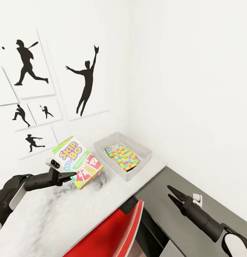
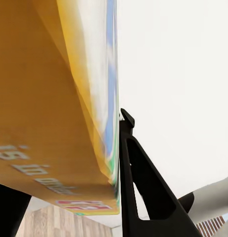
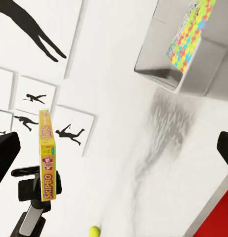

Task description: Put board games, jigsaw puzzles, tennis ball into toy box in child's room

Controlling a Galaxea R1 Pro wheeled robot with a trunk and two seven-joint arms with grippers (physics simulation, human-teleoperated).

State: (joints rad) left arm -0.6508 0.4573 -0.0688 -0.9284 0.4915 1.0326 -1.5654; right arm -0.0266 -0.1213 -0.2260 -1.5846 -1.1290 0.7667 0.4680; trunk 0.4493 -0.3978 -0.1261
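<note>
Long pale grey-white table ran along the white wall to the corner. Several white wall pictures w/ black baseball-player silhouettes hung above it. A red chair sat tucked at the table's near edge.

Shallow light grey toy box, rectangular w/ sloping sides, stood on the table in the corner. Inside it lay one multicoloured jigsaw puzzle, a flat board of interlocking red, yellow, green, blue and pink pcs; a second printed flat item showed partly under it, type unclear.

One flat rectangular board game box, green-yellow-red, read "SKIP-BO" on its face; the yellow side edge repeated "SKIP-BO" in the right wrist view. It was lifted off the table, tilted, just beside the toy box, apart from it. Left gripper pinched the box's lower edge, one black finger flat against the face.

Right gripper hovered off the table's edge, jaws spread, empty.

One small yellow-green tennis ball rested on the table, well apart from the toy box.
</note>
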